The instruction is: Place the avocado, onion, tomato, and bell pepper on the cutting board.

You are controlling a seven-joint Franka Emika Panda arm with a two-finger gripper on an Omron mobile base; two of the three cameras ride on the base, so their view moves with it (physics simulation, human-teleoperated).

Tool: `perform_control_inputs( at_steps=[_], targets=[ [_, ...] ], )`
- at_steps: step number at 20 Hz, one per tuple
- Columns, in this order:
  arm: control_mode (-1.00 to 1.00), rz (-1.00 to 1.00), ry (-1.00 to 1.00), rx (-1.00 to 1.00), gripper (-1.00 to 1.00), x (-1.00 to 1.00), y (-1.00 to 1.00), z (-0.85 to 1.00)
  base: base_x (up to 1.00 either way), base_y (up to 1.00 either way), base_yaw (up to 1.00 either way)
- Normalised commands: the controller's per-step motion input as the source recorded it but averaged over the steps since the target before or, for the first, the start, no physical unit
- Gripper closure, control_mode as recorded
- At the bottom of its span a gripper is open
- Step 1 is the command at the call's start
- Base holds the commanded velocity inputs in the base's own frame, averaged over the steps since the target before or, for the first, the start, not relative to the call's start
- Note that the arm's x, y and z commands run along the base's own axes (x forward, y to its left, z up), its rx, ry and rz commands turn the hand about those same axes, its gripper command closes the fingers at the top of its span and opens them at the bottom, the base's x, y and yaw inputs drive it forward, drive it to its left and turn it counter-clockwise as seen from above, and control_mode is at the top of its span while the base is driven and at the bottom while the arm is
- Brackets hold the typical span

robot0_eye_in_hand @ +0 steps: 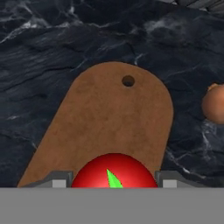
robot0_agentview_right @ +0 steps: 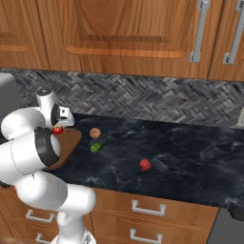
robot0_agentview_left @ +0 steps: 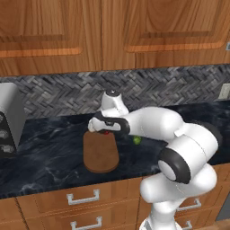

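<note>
Hand view showed the hand gripping the tomato directly above the cutting board, whose long axis ran away toward its hanging hole.

We see a bright red tomato with a green top, a brown wooden board, a tan onion, and a black marbled counter.

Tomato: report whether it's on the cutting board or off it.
Over the board, contact unclear. The tomato sits between the gripper fingers above the cutting board; whether it rests on the wood cannot be told.
</note>
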Motion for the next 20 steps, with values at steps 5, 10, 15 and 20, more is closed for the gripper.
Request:
perform_control_inputs(
  at_steps=[5,10,15,20],
  targets=[
    [-1.0,0.07,0.0,-0.07,1.0,0.12,0.29,-0.29,0.0,0.0,0.0],
    [-1.0,0.05,0.0,-0.06,1.0,0.13,0.23,-0.29,0.0,0.0,0.0],
    [-1.0,0.06,0.0,-0.05,1.0,0.05,0.11,-0.35,0.0,0.0,0.0],
    [-1.0,0.08,0.0,-0.02,1.0,0.0,0.0,-0.31,0.0,0.0,0.0]
  ],
)
